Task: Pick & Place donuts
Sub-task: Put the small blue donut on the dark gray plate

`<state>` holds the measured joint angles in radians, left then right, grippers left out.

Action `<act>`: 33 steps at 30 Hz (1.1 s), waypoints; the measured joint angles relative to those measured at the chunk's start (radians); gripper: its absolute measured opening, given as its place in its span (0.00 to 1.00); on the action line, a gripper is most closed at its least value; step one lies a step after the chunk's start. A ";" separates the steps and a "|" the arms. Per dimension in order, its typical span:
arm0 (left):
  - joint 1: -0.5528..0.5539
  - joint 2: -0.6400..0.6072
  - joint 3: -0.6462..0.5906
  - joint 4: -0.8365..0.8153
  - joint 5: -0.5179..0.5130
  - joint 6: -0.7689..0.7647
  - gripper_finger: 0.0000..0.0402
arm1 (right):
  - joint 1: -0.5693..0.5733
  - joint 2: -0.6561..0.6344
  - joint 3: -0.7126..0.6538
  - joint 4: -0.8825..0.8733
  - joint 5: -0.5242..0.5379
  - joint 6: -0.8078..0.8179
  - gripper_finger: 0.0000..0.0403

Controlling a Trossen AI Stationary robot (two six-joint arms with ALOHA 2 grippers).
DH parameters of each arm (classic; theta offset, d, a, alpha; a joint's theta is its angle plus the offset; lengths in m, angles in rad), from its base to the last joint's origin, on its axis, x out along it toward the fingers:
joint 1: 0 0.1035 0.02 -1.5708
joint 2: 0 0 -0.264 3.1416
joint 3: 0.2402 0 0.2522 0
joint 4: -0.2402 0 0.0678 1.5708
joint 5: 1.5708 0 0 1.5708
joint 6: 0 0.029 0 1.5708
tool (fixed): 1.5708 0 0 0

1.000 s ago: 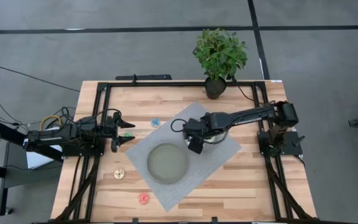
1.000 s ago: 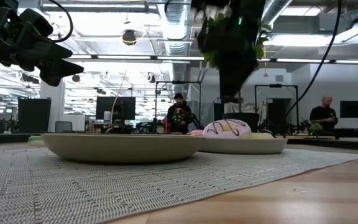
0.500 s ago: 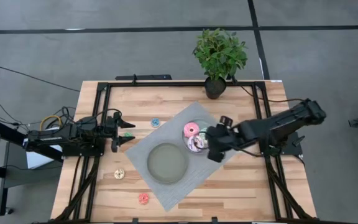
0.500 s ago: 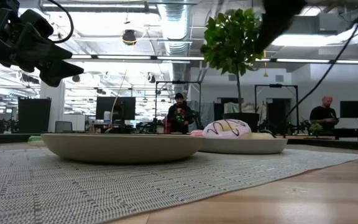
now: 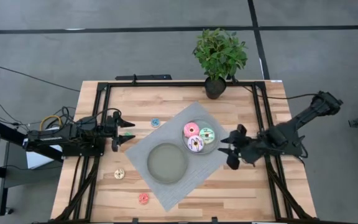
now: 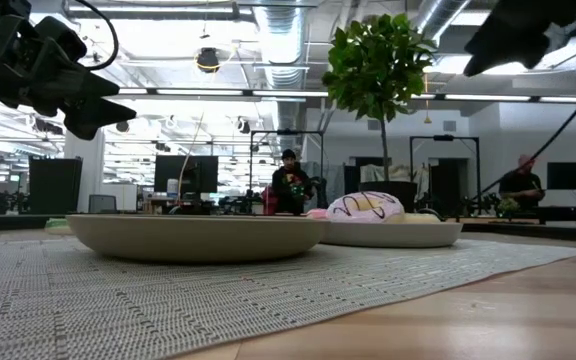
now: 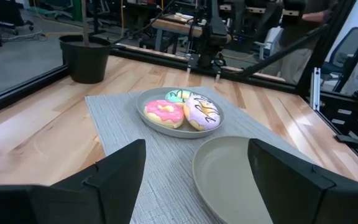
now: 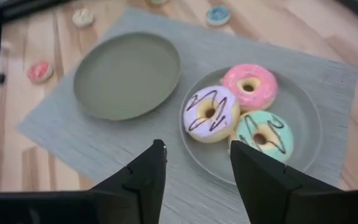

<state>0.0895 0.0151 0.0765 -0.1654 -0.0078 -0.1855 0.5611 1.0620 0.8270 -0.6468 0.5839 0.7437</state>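
3 larger donuts are sitting together on the smaller grey plate (image 5: pixel 214 144) at the mat's (image 5: pixel 166 186) 3 o'clock side in the high view: the pink donut (image 5: pixel 191 129) at the plate's 10 o'clock, the green-iced donut (image 5: pixel 206 134) at 2 o'clock, and the purple-white donut (image 5: pixel 196 144) at 6 o'clock, all 3 touching or nearly touching. The bigger plate (image 5: pixel 167 162) is lying empty at 7 o'clock from them on the same mat.

The right gripper (image 5: pixel 233 148) is hanging just off the mat's 3 o'clock edge, beside the donut plate, its fingers partly open and holding nothing. The left gripper (image 5: pixel 124 131) is waiting at the table's 9 o'clock side, its fingers standing wide apart and empty.

4 tiny donuts are lying on the bare wood: the blue one (image 5: pixel 155 122) at 11 o'clock from the mat, the green one (image 5: pixel 128 134) between the left gripper's fingertips, the yellow one (image 5: pixel 119 174) at 8 o'clock, the red one (image 5: pixel 143 198) at 7 o'clock.

A potted plant (image 5: pixel 220 57) is standing at the table's 12 o'clock edge.
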 joint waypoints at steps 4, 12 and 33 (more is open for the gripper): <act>0.000 0.003 -0.002 0.015 -0.004 -0.009 0.69 | 0.068 -0.064 -0.064 0.005 0.107 0.092 0.42; 0.000 0.073 -0.003 0.055 -0.068 -0.030 0.69 | 0.177 -0.171 -0.145 0.000 0.278 0.190 0.40; 0.000 0.292 -0.001 0.188 -0.073 -0.061 0.69 | -0.281 -0.247 -0.145 0.303 -0.228 -0.503 0.40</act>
<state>0.0895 0.3067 0.0757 0.0225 -0.0809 -0.2467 0.2804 0.8154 0.6823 -0.3436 0.3559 0.2403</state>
